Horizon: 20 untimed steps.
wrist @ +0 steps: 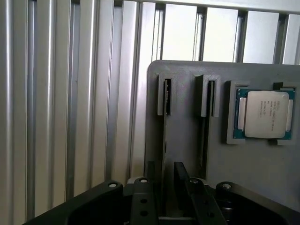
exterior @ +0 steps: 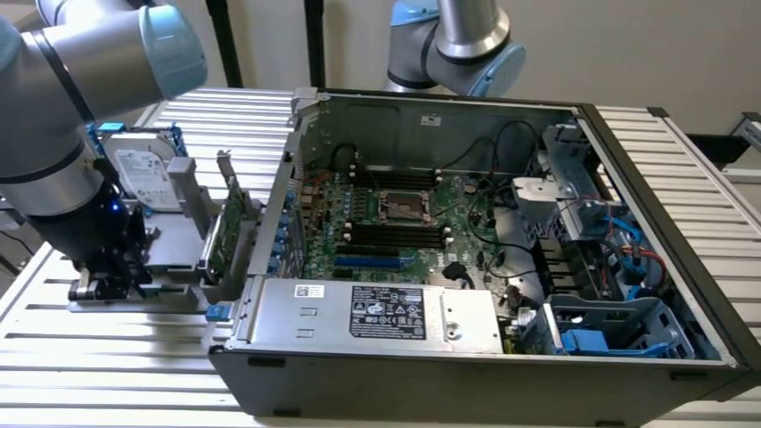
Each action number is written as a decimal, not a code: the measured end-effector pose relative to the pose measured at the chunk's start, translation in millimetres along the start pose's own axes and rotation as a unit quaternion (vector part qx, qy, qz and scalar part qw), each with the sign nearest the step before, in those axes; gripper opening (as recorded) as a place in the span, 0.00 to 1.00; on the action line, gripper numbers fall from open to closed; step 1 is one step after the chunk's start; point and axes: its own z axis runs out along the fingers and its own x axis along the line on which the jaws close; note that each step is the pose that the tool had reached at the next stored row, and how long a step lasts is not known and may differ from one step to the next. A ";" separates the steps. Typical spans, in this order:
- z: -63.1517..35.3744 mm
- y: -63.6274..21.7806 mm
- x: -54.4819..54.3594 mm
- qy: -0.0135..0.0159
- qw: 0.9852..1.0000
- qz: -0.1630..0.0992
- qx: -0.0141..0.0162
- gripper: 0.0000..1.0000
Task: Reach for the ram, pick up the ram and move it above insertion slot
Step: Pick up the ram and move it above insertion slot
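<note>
A thin dark edge that I take for the ram (wrist: pixel 165 140) stands edge-on in one groove of the grey holder (wrist: pixel 187 140). My gripper (wrist: pixel 165 172) is low over the holder and open. Its black fingers (wrist: pixel 150 180) sit one on each side of that edge, with a gap left on both sides. In the exterior view the gripper (exterior: pixel 107 283) hangs at the holder (exterior: pixel 167 254) on the exterior view's left, outside the open computer case (exterior: pixel 476 374). The long black memory slots (exterior: pixel 393 234) lie on the motherboard inside the case, above and below the processor socket (exterior: pixel 405 203).
A silver-topped hard drive (exterior: pixel 141 169) and an upright green card (exterior: pixel 232 223) stand on the holder beside my arm. A processor chip (wrist: pixel 265 114) lies in a recess of the holder. The power supply (exterior: pixel 369 312) and cables fill the case's near side. A second arm (exterior: pixel 458 45) stands behind the case.
</note>
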 end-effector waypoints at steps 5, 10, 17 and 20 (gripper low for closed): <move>1.4 0.0 0.0 -0.002 1.000 0.000 0.000 0.31; 2.0 0.0 0.1 -0.005 1.000 0.000 -0.009 0.31; 2.5 0.0 2.3 -0.019 1.000 0.000 -0.010 0.28; 2.5 -0.1 2.8 -0.019 1.000 0.000 -0.012 0.16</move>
